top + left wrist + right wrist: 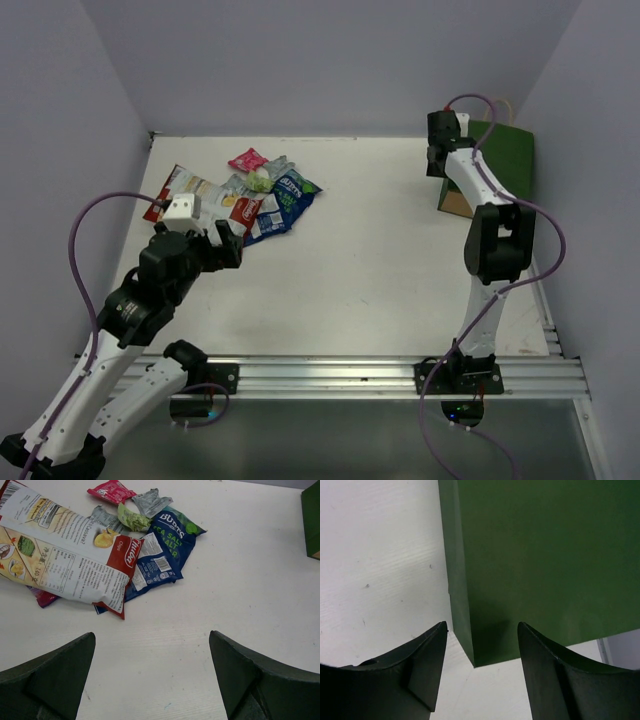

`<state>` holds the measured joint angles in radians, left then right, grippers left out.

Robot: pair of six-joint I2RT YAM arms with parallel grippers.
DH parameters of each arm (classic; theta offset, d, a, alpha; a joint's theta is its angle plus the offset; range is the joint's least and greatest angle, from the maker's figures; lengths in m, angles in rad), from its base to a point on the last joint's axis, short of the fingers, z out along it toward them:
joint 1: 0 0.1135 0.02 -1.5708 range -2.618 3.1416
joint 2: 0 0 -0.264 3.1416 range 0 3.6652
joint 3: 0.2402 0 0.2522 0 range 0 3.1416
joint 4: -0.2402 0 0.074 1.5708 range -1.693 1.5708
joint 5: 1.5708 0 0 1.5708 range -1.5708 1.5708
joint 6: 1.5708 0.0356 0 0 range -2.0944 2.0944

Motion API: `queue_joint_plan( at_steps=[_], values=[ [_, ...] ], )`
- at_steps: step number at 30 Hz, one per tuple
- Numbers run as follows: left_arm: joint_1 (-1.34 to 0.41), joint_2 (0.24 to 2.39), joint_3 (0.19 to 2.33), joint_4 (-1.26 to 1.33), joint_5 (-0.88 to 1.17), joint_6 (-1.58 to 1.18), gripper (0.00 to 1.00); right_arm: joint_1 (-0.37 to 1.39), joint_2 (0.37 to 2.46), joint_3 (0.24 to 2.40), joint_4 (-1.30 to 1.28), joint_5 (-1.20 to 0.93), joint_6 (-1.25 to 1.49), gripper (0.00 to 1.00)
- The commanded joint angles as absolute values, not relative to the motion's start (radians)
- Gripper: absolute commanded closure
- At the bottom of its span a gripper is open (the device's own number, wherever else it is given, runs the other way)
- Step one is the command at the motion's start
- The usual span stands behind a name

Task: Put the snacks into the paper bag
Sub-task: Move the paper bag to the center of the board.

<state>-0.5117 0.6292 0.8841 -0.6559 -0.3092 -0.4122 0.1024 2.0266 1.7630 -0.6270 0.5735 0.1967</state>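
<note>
The snacks lie in a pile at the table's back left (235, 192). In the left wrist view I see the large white-red-yellow chip bag (65, 555), a blue-white packet (165, 545), a pink one (111, 491), a silver-grey one (150, 501), a green one (132, 519) and a purple corner (45, 599). My left gripper (152, 645) is open and empty, just short of the pile (230, 245). The dark green paper bag (505, 155) stands at the back right. My right gripper (482, 630) is open, its jaws on either side of the bag's near corner (545, 565).
Purple-grey walls close the table on the left, back and right. The bag's edge shows at the right of the left wrist view (312, 520). A metal rail (350, 375) runs along the table's near edge by the arm bases.
</note>
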Motion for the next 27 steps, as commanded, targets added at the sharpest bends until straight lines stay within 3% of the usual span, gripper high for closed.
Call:
queue_joint_plan(
  at_steps=[1,9,19,27],
  values=[
    [-0.512,0.637,0.877,-0.653,-0.305,-0.436,0.00,0.094,2.060,1.842,-0.600,0.592,0.178,0.39],
    [-0.512,0.666,0.884,-0.649,-0.299,-0.433,0.00,0.092,2.108,1.858,-0.575,0.650,0.163,0.56],
    [-0.512,0.698,0.888,-0.638,-0.276,-0.414,0.00,0.095,2.056,1.746,-0.514,0.666,0.072,0.96],
    [-0.512,0.713,0.884,-0.600,-0.255,-0.380,0.00,0.191,1.840,1.452,-0.362,0.611,-0.112,1.00]
  ],
)
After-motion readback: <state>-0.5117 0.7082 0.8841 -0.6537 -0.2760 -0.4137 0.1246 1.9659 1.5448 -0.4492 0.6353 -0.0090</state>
